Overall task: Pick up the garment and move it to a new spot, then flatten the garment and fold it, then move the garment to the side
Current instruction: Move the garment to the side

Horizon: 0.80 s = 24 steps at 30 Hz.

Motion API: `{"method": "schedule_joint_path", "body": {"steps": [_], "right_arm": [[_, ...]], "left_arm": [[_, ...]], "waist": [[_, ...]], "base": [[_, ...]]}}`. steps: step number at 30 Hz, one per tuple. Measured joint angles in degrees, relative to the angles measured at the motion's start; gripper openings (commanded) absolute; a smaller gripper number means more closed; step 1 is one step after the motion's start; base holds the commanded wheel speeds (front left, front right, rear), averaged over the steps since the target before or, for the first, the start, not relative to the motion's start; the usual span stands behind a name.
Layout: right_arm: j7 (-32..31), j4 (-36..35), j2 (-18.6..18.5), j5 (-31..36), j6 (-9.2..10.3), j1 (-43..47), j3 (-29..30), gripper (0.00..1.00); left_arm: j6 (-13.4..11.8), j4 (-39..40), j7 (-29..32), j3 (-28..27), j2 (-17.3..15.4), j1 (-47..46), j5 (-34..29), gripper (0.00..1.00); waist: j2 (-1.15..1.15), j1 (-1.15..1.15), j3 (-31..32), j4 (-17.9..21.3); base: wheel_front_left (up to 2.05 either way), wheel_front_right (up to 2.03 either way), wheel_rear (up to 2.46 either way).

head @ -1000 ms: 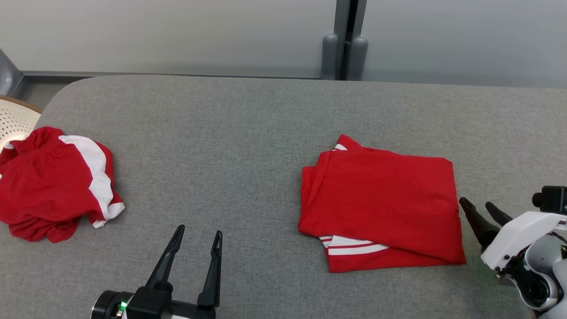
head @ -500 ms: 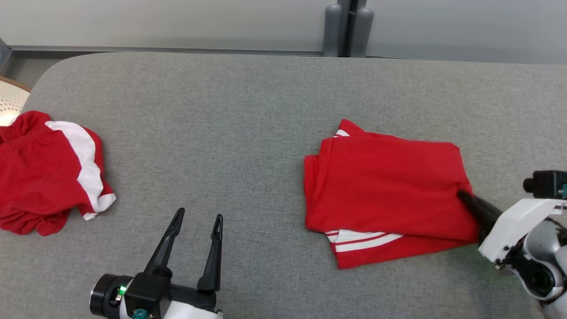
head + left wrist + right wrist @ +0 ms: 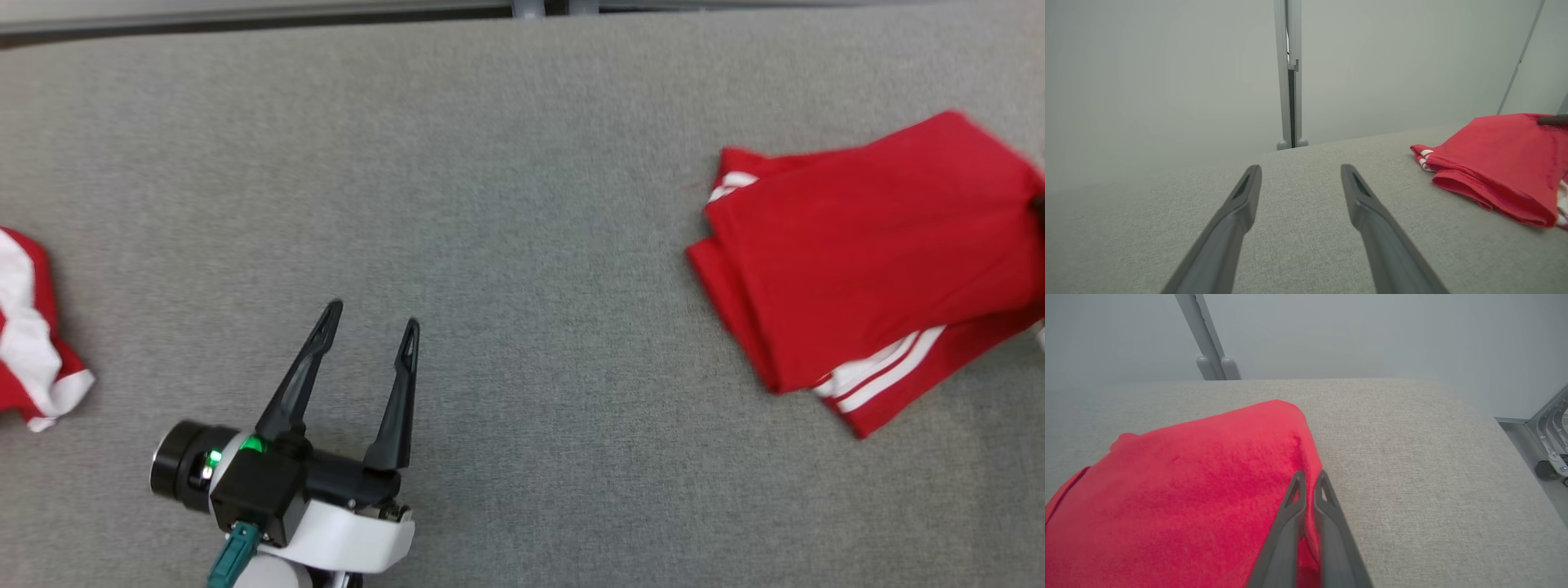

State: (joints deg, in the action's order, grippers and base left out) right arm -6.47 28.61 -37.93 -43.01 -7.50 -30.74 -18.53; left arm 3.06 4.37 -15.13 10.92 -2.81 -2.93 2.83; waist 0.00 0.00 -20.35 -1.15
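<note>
The right gripper (image 3: 1309, 477) is pressed together on the right-hand edge of the folded red garment (image 3: 1188, 490). A ridge of red cloth is pinched between its two dark fingers. The pinch is seen close up in the right wrist view, where the cloth rises in a hump toward the fingertips.

In the head view, a dark tip of this gripper (image 3: 1038, 202) is glimpsed at the right border, against the garment (image 3: 865, 253). There the garment is seen lying at an angle at the right of the grey padded table (image 3: 522, 204), with white stripes along its lower layer. The picture is slightly blurred there.

The left gripper (image 3: 371, 314) is spread wide and holds nothing. It is poised over bare grey surface near the front, well apart from the garment. A green light (image 3: 253, 445) is lit on its wrist. In the left wrist view, its fingers (image 3: 1241, 200) are seen parted, with the garment (image 3: 1494, 163) off to the right.

A second red and white garment (image 3: 24, 351) is seen at the far left of the head view. A grey post (image 3: 1289, 81) against a pale wall (image 3: 1147, 73) is seen behind the table. A metal bracket (image 3: 1549, 428) is seen beyond the table's right end.
</note>
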Motion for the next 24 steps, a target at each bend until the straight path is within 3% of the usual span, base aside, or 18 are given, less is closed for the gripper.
{"method": "schedule_joint_path", "body": {"steps": [15,22,23,24], "right_arm": [[0.01,3.88,-7.05,8.79,-0.01,-6.72,16.45,0.00],[-2.65,5.30,-7.15,14.85,-0.01,-7.79,25.08,0.00],[-3.28,5.97,-6.67,16.28,-0.01,-7.81,26.06,0.04],[-3.82,6.60,-5.93,18.15,-0.01,-7.81,27.09,0.49]], "left_arm": [[2.72,7.78,0.00,1.23,-0.26,-7.17,-1.32,1.00],[3.05,9.71,0.00,2.00,-0.26,-8.08,-1.32,1.00],[3.21,9.64,0.00,2.12,-0.25,-8.09,-1.29,1.00],[3.26,9.45,0.00,2.24,-0.25,-8.10,-1.22,1.00]], "waist": [[0.00,0.00,-11.86,3.38],[0.00,0.00,-14.14,3.17],[0.00,0.00,-14.13,2.97],[0.00,0.00,-13.98,2.77]], "base": [[0.00,0.00,0.00],[0.00,0.00,0.00],[0.00,0.00,0.00],[0.00,0.00,0.00]]}}
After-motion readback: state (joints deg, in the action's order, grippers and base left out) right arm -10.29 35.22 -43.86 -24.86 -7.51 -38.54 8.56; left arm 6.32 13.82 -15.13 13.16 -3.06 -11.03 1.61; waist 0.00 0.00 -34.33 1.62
